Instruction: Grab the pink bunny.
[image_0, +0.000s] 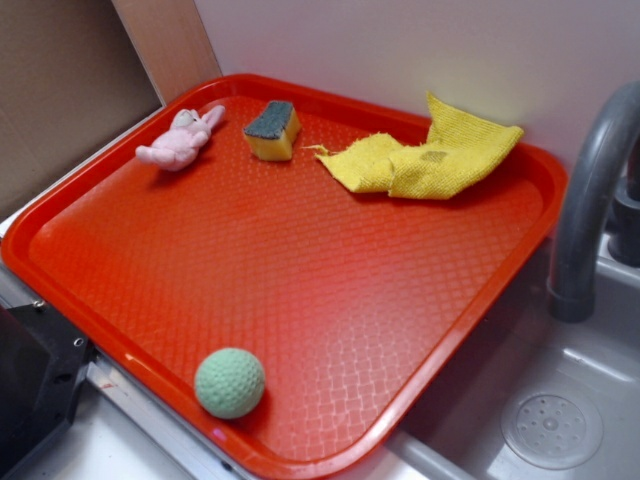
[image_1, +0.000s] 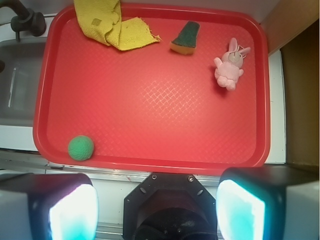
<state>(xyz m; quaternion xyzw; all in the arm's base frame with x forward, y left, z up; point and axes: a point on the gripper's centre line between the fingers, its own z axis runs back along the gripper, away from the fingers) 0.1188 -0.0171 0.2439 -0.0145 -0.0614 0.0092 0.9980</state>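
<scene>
My fingers (image_1: 157, 210) spread wide, holding nothing, well apart from pink bunny (image_1: 230, 67). Soft, light plush; pinch across plump body, not floppy ears.

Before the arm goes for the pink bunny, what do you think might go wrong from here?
1. The pink bunny lies close to the red tray rim, so the open tool may catch the raised edge.
2. The sponge sits near the bunny; a drifting approach might nudge or grab it.
3. Soft plush and floppy ears could slip from a shallow pinch.
</scene>
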